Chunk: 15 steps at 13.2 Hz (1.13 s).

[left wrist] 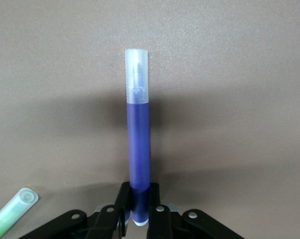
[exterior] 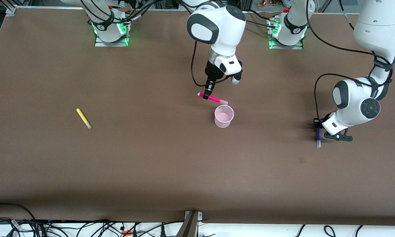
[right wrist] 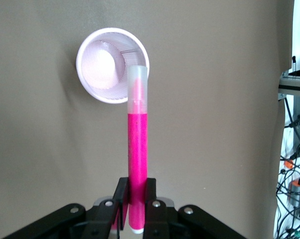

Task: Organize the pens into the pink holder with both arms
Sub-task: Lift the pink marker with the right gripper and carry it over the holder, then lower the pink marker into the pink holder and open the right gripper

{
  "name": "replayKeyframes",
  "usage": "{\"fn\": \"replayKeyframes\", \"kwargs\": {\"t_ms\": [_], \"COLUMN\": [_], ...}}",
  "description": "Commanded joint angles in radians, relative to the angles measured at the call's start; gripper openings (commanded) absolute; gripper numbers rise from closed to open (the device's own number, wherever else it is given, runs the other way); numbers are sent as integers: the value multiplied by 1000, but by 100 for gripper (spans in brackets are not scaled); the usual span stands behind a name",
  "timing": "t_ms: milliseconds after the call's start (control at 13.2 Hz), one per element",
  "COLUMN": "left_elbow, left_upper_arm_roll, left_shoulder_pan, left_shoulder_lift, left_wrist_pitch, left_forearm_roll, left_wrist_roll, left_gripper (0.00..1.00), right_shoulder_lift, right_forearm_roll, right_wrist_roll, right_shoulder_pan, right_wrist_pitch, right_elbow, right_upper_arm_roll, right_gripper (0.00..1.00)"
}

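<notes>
My right gripper [exterior: 209,90] is shut on the magenta pink pen [exterior: 213,98] and holds it level in the air, its pale end over the rim of the pink holder [exterior: 224,116]. In the right wrist view the gripper [right wrist: 138,209] grips the pen [right wrist: 138,149] near one end, and the holder [right wrist: 110,64] looks empty. My left gripper [exterior: 317,124] is low at the table toward the left arm's end, shut on the dark purple pen [exterior: 318,136]. The left wrist view shows that gripper [left wrist: 139,209], the purple pen [left wrist: 138,149] and the light green pen [left wrist: 13,214] beside it. The yellow pen [exterior: 83,118] lies toward the right arm's end.
The brown table [exterior: 151,164] is bare around the holder and the pens. Cables hang along the edge nearest the front camera [exterior: 85,227]. The arm bases [exterior: 111,33] stand along the edge farthest from it.
</notes>
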Motion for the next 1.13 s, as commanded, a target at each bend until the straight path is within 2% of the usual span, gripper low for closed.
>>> {"fn": "replayKeyframes", "kwargs": {"t_ms": [0, 76, 378, 908, 1059], "left_elbow": [11, 11, 11, 11, 11], "left_upper_arm_roll": [-6, -6, -6, -6, -6], "left_shoulder_pan": [7, 7, 7, 7, 7], "left_shoulder_lift": [18, 18, 18, 18, 18], "left_wrist_pitch": [0, 0, 0, 0, 0], "left_forearm_roll": [-16, -14, -16, -16, -16], "left_wrist_roll": [13, 13, 13, 13, 13], "left_gripper": [0, 0, 0, 0, 0], "right_shoulder_lift": [74, 85, 117, 192, 194], "right_forearm_roll": [-83, -88, -155, -166, -166], "right_wrist_roll": [137, 161, 269, 264, 189], "right_shoulder_pan": [129, 158, 194, 197, 197], "right_wrist_pitch": [-33, -32, -30, 43, 34], "right_elbow": [57, 57, 59, 91, 91], "right_upper_arm_roll": [-100, -136, -175, -190, -190], "right_gripper": [0, 0, 0, 0, 0]}}
